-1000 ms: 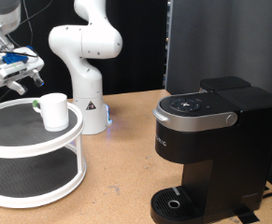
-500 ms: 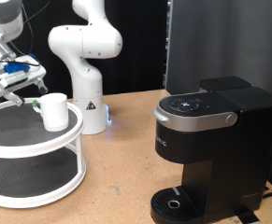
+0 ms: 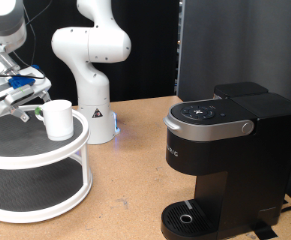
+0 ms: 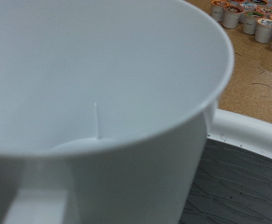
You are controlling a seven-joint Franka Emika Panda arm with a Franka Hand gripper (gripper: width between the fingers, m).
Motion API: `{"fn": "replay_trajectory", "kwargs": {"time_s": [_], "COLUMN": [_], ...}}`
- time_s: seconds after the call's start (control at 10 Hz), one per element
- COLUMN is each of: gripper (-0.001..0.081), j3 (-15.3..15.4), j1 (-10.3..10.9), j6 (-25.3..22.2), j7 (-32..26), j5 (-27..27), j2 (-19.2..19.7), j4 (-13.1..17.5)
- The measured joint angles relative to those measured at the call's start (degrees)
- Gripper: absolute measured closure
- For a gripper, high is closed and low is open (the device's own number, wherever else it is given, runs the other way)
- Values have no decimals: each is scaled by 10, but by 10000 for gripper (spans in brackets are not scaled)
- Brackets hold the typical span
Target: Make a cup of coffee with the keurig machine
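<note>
The white cup (image 3: 57, 118) stands upright on the top shelf of a white two-tier round stand (image 3: 35, 160) at the exterior view's left. Its greenish handle points towards my gripper (image 3: 23, 100), which hangs just to the left of the cup at handle height, open, with the handle between its fingers. In the wrist view the cup (image 4: 98, 93) fills the picture, very close, and its inside looks empty. The black keurig machine (image 3: 225, 150) stands at the exterior view's right with its silver-rimmed lid closed and nothing on its round drip base (image 3: 190, 218).
The white robot arm base (image 3: 93, 70) stands behind the stand on the wooden table (image 3: 135, 190). A dark panel rises behind the machine. Several small coffee pods (image 4: 257, 19) lie on the table beyond the stand's rim (image 4: 257, 126).
My gripper has come down and a little to the right, closer to the cup's handle. The cup and the machine have not moved.
</note>
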Motion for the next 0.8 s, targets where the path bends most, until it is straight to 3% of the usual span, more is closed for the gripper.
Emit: {"fn": "replay_trajectory", "kwargs": {"time_s": [0.6, 0.7, 0.8], "gripper": [23, 229, 229], "j3": [-6, -9, -10], "j1": [0, 0, 0], "j6": [0, 0, 0], "j7": [-22, -25, -28], "j5": [9, 9, 9], "j2": [10, 10, 11], "j4": [-4, -5, -5]}}
